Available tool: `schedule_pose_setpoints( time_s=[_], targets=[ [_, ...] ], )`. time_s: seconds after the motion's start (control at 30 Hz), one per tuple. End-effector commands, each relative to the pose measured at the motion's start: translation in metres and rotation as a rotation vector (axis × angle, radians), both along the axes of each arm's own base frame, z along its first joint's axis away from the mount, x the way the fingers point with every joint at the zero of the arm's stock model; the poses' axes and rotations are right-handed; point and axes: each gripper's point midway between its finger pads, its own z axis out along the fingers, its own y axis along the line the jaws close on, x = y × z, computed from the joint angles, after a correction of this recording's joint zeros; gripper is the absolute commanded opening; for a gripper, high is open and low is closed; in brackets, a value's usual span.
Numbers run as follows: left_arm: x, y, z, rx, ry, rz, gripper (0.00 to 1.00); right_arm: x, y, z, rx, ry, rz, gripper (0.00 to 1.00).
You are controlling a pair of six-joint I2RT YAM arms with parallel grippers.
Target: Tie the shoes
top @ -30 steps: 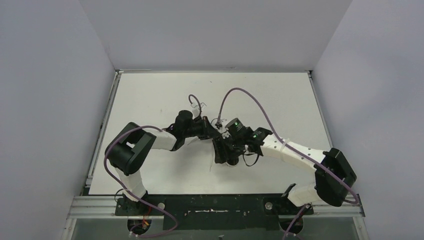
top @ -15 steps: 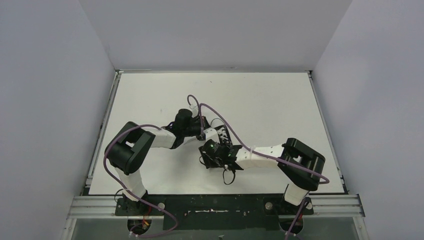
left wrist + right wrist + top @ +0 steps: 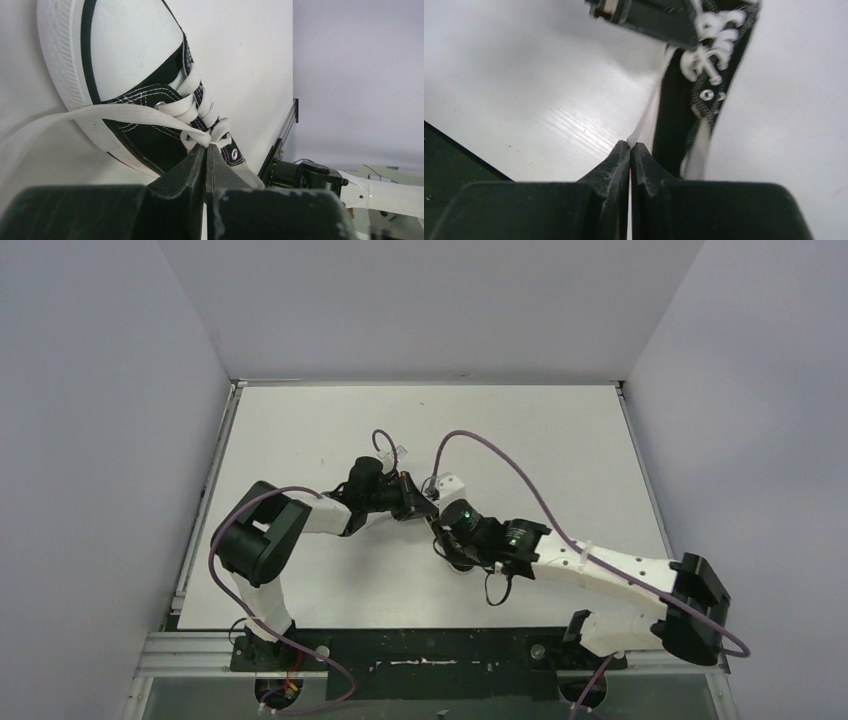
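- Left arm (image 3: 320,520): elbow folded, forearm reaching right; left gripper (image 3: 206,150) pinches the lace (image 3: 125,115) at the eyelets.
- Right arm (image 3: 600,568): stretched low leftward; right gripper (image 3: 630,146) fingers pressed onto a lace strand.
- Shoe (image 3: 145,95): mid-table (image 3: 560,450), beneath both wrists.

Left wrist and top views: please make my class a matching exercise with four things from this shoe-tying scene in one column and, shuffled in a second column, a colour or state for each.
Column one
1. toe cap
2. canvas upper
3. right arm's cable
4. left gripper

Column two
A. purple
B. shut on a lace
C. white
D. black

Pairs: 1-C, 2-D, 3-A, 4-B
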Motion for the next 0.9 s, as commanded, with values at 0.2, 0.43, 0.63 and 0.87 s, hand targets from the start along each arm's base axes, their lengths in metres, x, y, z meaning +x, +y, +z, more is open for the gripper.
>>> schedule_pose_setpoints(
  time_s=[0.2,0.43,0.63,0.87],
  targets=[
    [0.011,-0.005,0.014,-0.049,0.054,0.007,0.0,0.081,-0.055,0.073,0.059,-0.214,0.07,0.0],
    [0.013,-0.017,0.046,-0.106,0.005,-0.063,0.0,0.132,-0.035,0.069,0.262,-0.103,0.064,0.0],
    [0.006,-0.022,0.063,-0.121,-0.04,-0.119,0.0,0.151,-0.025,0.068,0.416,-0.057,-0.029,0.0],
    [-0.002,-0.024,0.058,-0.108,-0.035,-0.155,0.0,0.171,-0.018,0.06,0.56,0.01,-0.116,0.0]
  ],
)
